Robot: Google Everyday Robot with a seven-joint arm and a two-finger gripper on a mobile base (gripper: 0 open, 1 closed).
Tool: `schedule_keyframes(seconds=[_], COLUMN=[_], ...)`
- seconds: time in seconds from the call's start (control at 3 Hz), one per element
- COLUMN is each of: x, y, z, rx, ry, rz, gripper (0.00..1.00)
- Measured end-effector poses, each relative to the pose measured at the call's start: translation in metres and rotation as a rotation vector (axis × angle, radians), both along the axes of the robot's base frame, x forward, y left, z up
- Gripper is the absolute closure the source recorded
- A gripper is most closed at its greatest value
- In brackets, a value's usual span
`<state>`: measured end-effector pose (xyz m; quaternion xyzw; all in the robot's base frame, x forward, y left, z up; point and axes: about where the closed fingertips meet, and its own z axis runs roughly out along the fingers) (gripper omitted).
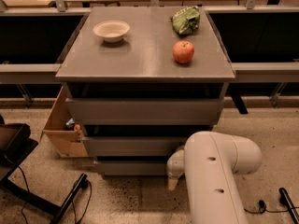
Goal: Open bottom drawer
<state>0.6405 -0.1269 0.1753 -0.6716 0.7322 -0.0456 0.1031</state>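
The grey cabinet has three handleless drawer fronts stacked under its top. The bottom drawer (133, 167) is the lowest and narrowest front, near the floor, and it looks closed. My white arm comes in from the lower right. My gripper (174, 180) is at the right end of the bottom drawer's front, just in front of it, with a pale fingertip pointing down toward the floor. The arm hides most of the gripper.
On the cabinet top (140, 55) stand a white bowl (111, 31), a red apple (183, 52) and a green bag (186, 20). A cardboard box (63, 129) sits at the cabinet's left. A black chair base (28, 171) is on the floor at the lower left. Cables (275, 202) lie at the lower right.
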Motion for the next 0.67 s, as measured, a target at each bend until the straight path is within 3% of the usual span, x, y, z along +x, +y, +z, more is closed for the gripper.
schedule_keyframes(seconds=[0.67], x=[-0.0023], y=[-0.0065], z=[-0.0103], rx=[0.003], ry=[0.031], rz=[-0.010], gripper=[0.63])
